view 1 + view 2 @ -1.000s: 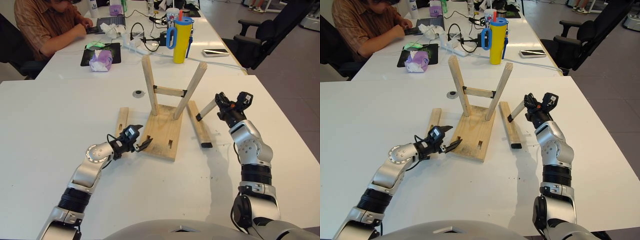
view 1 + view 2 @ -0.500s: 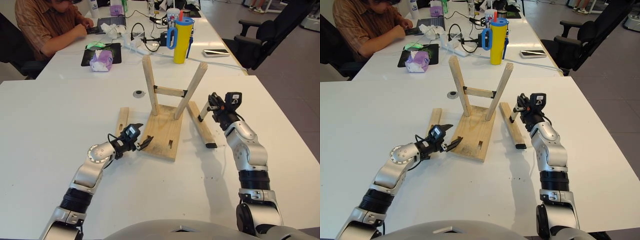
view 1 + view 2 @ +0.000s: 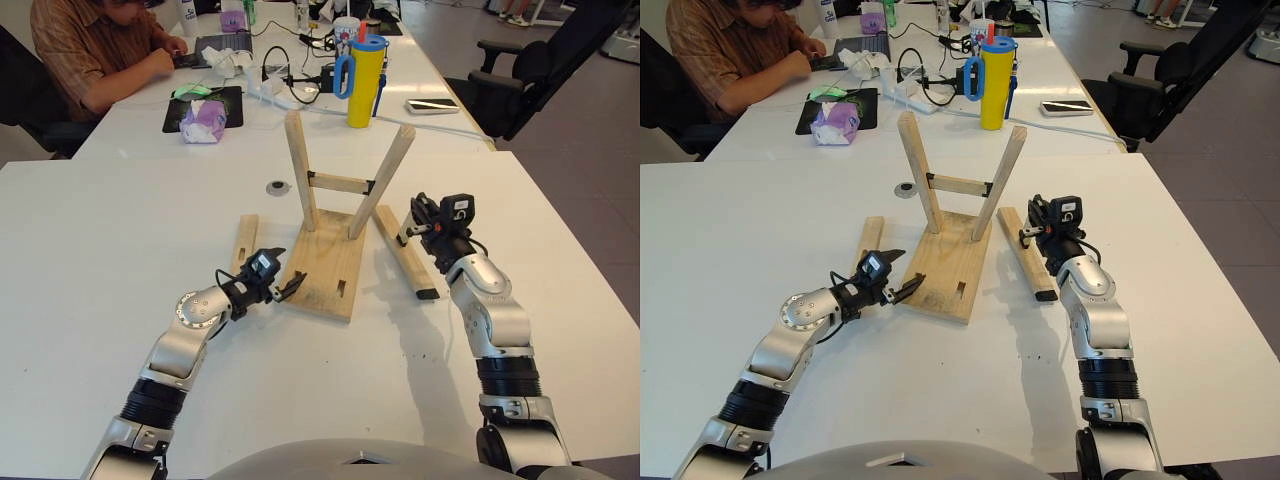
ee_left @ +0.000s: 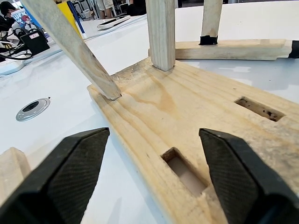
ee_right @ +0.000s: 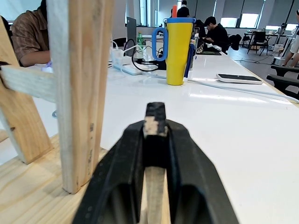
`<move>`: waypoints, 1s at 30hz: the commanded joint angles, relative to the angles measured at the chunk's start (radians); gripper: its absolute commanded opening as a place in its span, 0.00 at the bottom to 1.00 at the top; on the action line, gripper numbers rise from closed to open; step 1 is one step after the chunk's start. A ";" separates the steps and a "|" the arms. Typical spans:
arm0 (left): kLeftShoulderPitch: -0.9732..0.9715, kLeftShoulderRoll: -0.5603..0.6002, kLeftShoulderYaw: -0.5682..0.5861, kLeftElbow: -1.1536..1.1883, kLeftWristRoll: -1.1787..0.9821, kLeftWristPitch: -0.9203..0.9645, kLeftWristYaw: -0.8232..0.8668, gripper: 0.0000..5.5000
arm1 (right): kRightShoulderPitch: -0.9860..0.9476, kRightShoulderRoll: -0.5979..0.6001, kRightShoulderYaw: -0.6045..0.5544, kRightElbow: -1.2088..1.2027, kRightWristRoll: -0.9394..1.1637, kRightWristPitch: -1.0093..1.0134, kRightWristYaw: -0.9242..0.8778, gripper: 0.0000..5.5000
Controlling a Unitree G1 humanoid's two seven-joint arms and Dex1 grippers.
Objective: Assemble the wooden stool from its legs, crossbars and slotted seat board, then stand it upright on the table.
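The slotted seat board (image 3: 327,262) lies flat on the white table. Two legs (image 3: 299,168) stand up from it, joined by a crossbar (image 3: 340,183). My left gripper (image 3: 281,286) hovers open at the board's near left corner, its fingers (image 4: 70,177) either side of an empty slot (image 4: 184,171). A loose leg (image 3: 245,243) lies left of the board. Another leg (image 3: 407,258) lies along the board's right side. A short crossbar (image 5: 155,122) with black tape rises from it. My right gripper (image 3: 418,216) is shut on that crossbar.
At the back stand a yellow bottle (image 3: 364,80) with a blue lid, cables, a phone (image 3: 432,105) and a purple pouch (image 3: 203,120). A round grommet (image 3: 277,187) sits in the table behind the board. An office chair (image 3: 530,70) is at the far right.
My right gripper has moved left with the crossbar. The left arm has not moved.
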 commanded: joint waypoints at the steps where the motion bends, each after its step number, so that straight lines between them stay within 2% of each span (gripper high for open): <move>1: -0.014 0.002 0.004 0.007 0.012 -0.006 -0.002 0.65 | 0.047 0.010 0.008 0.044 -0.019 0.037 -0.001 0.08; 3: -0.015 0.003 0.004 0.009 0.012 -0.007 -0.003 0.65 | 0.046 0.008 0.001 0.026 -0.016 0.027 0.000 0.08; 4: -0.015 0.003 0.004 0.010 0.012 -0.006 -0.003 0.65 | 0.042 0.009 -0.004 0.013 -0.010 0.024 0.001 0.15; 13: -0.011 0.005 -0.012 -0.001 0.014 -0.018 -0.018 0.65 | -0.082 0.006 -0.048 -0.137 0.059 0.097 -0.002 0.36; 15: -0.007 0.001 -0.015 -0.003 0.012 -0.024 -0.022 0.65 | -0.127 -0.001 -0.061 -0.173 0.068 0.119 -0.014 0.44; 21: -0.026 -0.001 -0.054 0.026 0.049 -0.047 -0.035 0.65 | -0.270 -0.023 -0.077 -0.136 0.018 0.125 -0.064 0.44; 26: -0.047 -0.008 -0.110 0.033 0.073 -0.069 -0.083 0.65 | -0.294 -0.035 -0.048 0.015 -0.044 0.138 -0.068 0.44; 30: -0.066 -0.017 -0.126 0.068 0.124 -0.061 -0.050 0.65 | -0.365 -0.029 -0.007 0.137 -0.078 0.131 -0.041 0.44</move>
